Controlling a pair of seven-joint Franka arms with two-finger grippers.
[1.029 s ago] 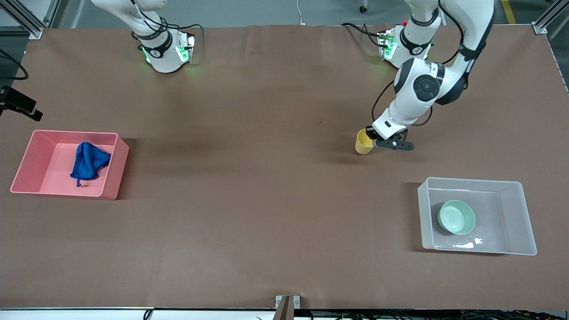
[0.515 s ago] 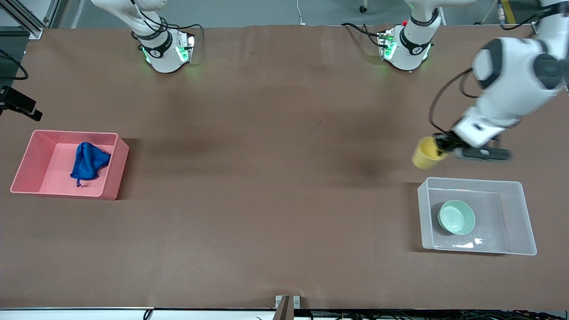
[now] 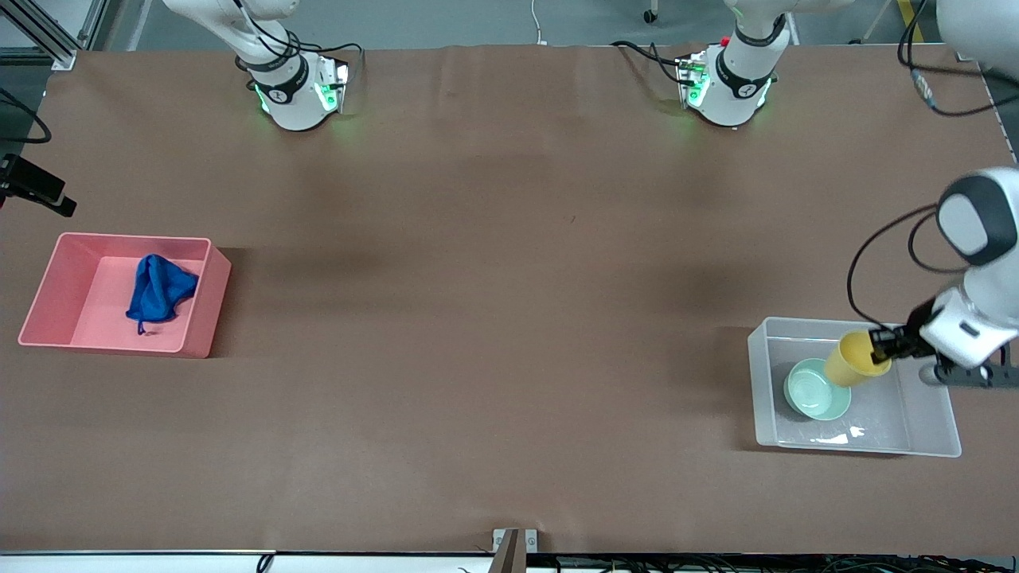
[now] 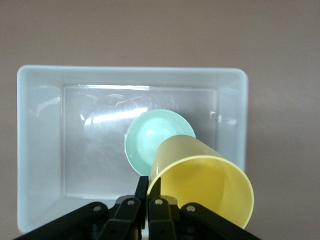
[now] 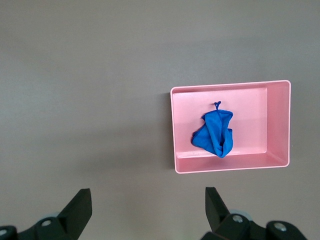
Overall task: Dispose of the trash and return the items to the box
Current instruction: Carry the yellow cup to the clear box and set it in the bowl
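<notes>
My left gripper (image 3: 880,348) is shut on the rim of the yellow cup (image 3: 850,360) and holds it tilted in the air over the clear plastic tub (image 3: 844,322). The mint-green bowl (image 3: 808,391) sits inside the tub, partly under the cup. In the left wrist view the gripper (image 4: 148,182) pinches the cup's wall (image 4: 200,185) above the bowl (image 4: 150,137) and the tub (image 4: 40,125). The blue cloth wad (image 3: 159,288) lies in the pink bin (image 3: 203,314). My right gripper (image 5: 147,192) is open and empty, high above the table beside the pink bin (image 5: 225,165), which holds the cloth (image 5: 215,135).
The tub stands toward the left arm's end of the table, the pink bin toward the right arm's end. Both arm bases (image 3: 294,87) (image 3: 728,79) stand along the table's edge farthest from the front camera. Brown tabletop lies between the two containers.
My left gripper has carried the yellow cup from the tabletop, up and across to over the clear tub. The bowl, the cloth and the pink bin have not moved.
</notes>
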